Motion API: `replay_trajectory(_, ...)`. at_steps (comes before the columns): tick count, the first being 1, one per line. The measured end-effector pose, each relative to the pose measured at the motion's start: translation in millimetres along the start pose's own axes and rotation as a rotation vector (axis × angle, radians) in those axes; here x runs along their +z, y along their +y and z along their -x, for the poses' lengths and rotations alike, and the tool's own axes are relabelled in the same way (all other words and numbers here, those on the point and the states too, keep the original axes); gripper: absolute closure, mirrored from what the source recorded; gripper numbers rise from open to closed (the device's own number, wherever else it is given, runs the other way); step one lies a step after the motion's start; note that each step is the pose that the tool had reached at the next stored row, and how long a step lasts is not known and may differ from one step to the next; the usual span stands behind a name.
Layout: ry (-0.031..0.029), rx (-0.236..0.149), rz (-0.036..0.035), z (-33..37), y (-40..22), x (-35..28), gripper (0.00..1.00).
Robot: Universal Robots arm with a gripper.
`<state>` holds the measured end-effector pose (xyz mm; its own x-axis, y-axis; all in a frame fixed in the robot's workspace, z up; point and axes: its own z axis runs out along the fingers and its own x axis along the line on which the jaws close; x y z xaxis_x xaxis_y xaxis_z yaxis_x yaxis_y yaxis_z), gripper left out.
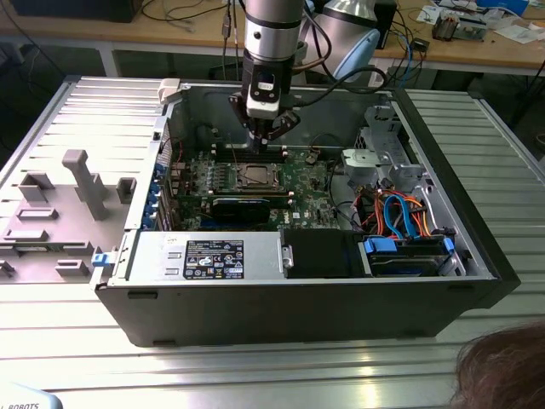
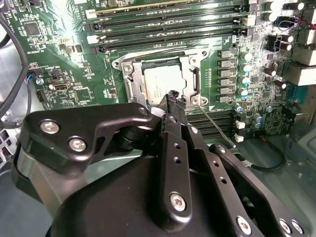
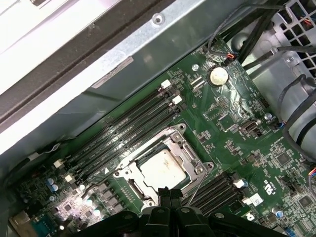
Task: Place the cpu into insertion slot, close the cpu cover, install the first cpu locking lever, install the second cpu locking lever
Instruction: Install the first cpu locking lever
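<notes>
Open room above the cpu cover (image 3: 159, 165), memory slots (image 3: 126, 129) alongside.

Open computer case (image 1: 443, 307) sits on the ribbed metal surface (image 1: 255, 366), blue and orange cables (image 1: 404, 213) bundled at the exterior view's right.

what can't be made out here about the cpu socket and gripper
- Near edge of the cpu cover: hidden by the gripper in both wrist views.
- Locking levers latched or not: one stands out unlatched, the other is too thin to tell.
- The cpu in the exterior view: too small for detail.
</notes>
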<state>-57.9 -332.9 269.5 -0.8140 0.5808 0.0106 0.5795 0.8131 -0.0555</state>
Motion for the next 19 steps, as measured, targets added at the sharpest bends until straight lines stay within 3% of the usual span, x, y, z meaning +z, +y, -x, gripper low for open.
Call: replay_trajectory(19, -0.0055, -0.100, -0.0010, 0.0, 0.0, 0.0, 0.89)
